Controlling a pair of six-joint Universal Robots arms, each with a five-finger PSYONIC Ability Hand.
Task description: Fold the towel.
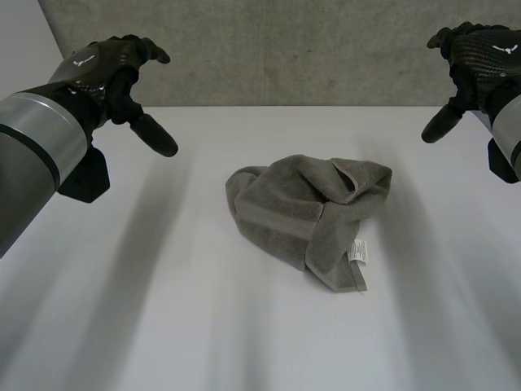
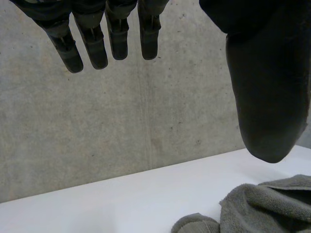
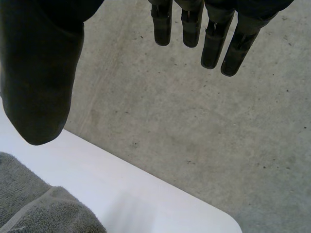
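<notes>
A grey towel (image 1: 313, 216) lies crumpled in a heap on the middle of the white table (image 1: 163, 309), with a small white label at its near corner. My left hand (image 1: 114, 69) hovers high over the far left of the table, fingers straight, holding nothing. My right hand (image 1: 476, 61) hovers high at the far right, open and empty too. In the left wrist view the fingers (image 2: 95, 41) hang straight and a part of the towel (image 2: 262, 208) lies below the thumb. In the right wrist view the fingers (image 3: 214, 39) are straight, and an edge of the towel (image 3: 34, 208) lies beneath the thumb.
A grey concrete wall (image 1: 285, 49) stands right behind the table's far edge. The table's far right corner (image 3: 228, 221) appears in the right wrist view. White tabletop stretches all round the towel.
</notes>
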